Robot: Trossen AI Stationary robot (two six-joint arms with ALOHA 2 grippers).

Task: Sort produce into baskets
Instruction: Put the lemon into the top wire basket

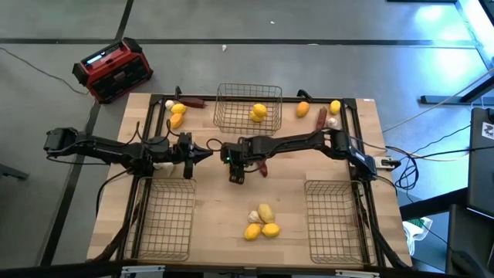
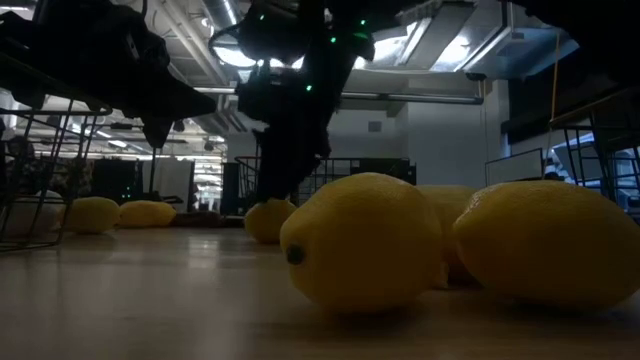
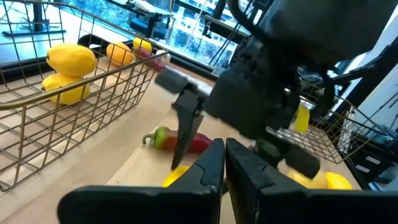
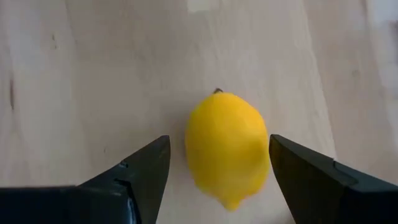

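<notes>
Right gripper (image 4: 217,171): dark wedge-shaped fingers spread apart, straddling a smooth oval yellow lemon (image 4: 227,148) lying on the pale wood table (image 4: 93,74) at mid-table, not gripping it.
Left gripper (image 3: 224,165): jaws clenched, empty, just beside the right gripper.
Far basket (image 1: 247,106): thin wire mesh, two lemons inside.

Yellow fruit, grey wire, pale wood

Lemons (image 1: 263,220) yellow; chili (image 3: 180,140) red with green stem; garlic (image 1: 253,216) white; baskets (image 1: 247,107) grey wire; table (image 1: 216,208) light wood grain; box (image 1: 113,69) red and black.
</notes>
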